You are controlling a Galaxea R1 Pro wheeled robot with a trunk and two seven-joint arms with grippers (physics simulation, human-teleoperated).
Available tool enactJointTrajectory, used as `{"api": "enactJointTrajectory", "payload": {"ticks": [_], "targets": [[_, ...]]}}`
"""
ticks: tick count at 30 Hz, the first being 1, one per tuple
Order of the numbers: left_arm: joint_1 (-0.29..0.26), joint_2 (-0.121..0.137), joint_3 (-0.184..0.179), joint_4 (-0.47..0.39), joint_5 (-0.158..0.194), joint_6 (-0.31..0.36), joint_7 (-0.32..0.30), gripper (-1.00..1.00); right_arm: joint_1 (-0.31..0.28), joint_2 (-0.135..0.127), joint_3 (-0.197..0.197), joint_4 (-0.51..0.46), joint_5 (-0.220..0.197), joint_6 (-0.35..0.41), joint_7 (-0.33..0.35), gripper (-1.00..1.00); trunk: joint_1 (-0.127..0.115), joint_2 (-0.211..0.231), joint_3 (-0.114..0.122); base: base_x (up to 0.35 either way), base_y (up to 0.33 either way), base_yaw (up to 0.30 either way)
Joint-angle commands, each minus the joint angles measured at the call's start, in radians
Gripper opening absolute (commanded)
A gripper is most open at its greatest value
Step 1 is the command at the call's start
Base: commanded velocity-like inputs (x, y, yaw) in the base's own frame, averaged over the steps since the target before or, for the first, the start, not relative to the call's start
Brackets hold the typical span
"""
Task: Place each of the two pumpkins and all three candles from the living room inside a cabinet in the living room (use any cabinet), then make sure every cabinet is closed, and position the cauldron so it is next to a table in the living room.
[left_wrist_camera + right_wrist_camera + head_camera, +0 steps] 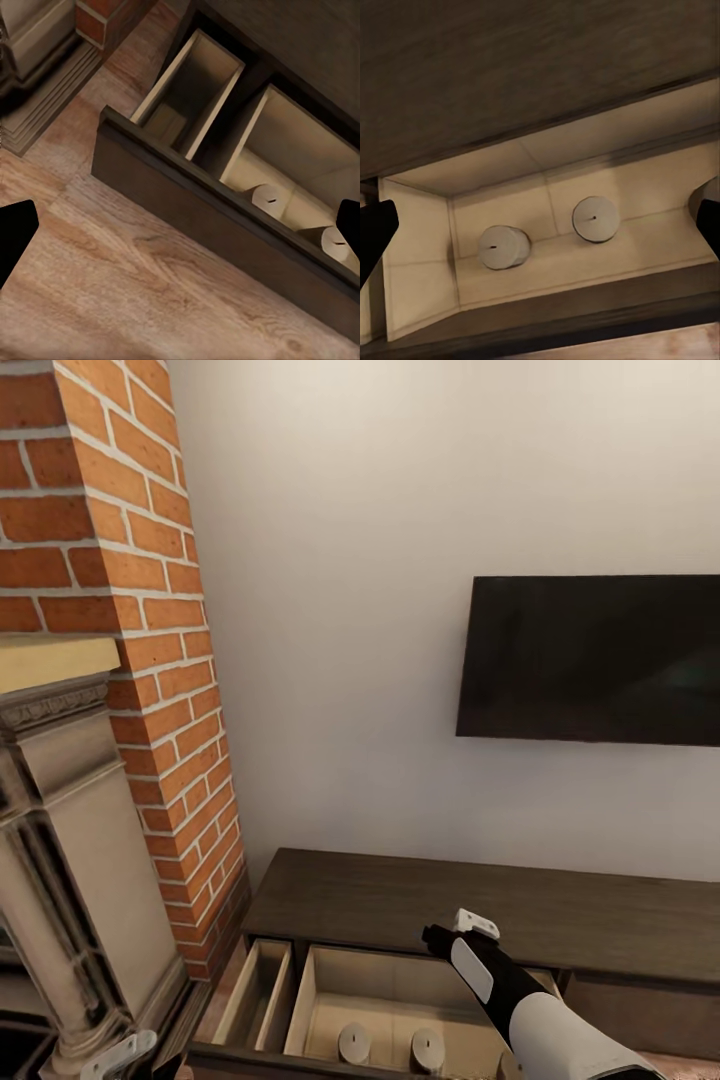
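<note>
**Three candles in the open drawer, both pincers empty**

Head view: long dark cabinet (pixel 480 905) against the white wall, under the black TV (pixel 590 660), beside the brick fireplace (pixel 150 660). One drawer (pixel 400 1010) pulled out, split into a narrow compartment and a wide one. In the wide compartment, three candles: one (pixel 354 1044) and another (pixel 427 1048), upright, just apart from each other, near the front wall, and a third partly hidden by the right arm. Presumably dropped there from above, hence the close grouping. Right arm (pixel 530 1010) reaching up over the drawer. Drawer likely left open to take what remains.

Left wrist view: same drawer seen obliquely from over the plank floor (pixel 150 285). Narrow compartment (pixel 187 97) holding nothing visible; wide one with two candles (pixel 268 199) in view, (pixel 335 241). Left pincer (pixel 180 225) spread, dark fingertips (pixel 15 232) at either edge of the frame with nothing between them, apart from the drawer front.

Right wrist view: looking straight down into the wide compartment. Two candles in full view, wick dots showing on top, and the edge of a third by the right fingertip. Right pincer (pixel 540 225) spread wide, pinching nothing, hovering above the candles.

Count: all three candles stowed; pumpkins and cauldron unaccounted for here. Judged well short of done, with the drawer yet to close.
</note>
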Motion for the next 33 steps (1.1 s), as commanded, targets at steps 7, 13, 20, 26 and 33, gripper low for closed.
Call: {"api": "enactJointTrajectory", "payload": {"ticks": [7,13,20,26,33], "targets": [[0.0,0.0,-0.001,-0.002,0.011,0.004,0.008,1.0,0.0,-0.002,0.006,0.001,-0.008,0.002,-0.009,1.0,-0.027,0.048,0.011,-0.111,0.0,-0.043],[0.0,0.0,0.0,-0.002,0.011,0.004,0.008,1.0,0.0,-0.022,0.004,0.003,-0.012,0.0,-0.009,1.0,-0.05,0.09,0.027,-0.15,0.0,-0.227],[0.0,0.0,0.0,-0.002,0.011,0.004,0.008,1.0,0.0,-0.026,0.004,0.003,-0.013,0.0,-0.009,1.0,-0.077,0.139,0.049,-0.02,0.0,-0.275],[0.0,0.0,0.0,-0.001,0.011,0.005,0.008,1.0,0.0,-0.026,0.007,0.002,-0.011,-0.004,-0.009,1.0,-0.1,0.181,0.067,-0.002,0.0,-0.102],[-0.001,0.0,0.001,0.026,0.005,0.003,0.013,1.0,0.0,-0.023,0.009,0.002,-0.002,-0.008,-0.009,1.0,-0.127,0.23,0.089,0.0,0.0,-0.011]]}}
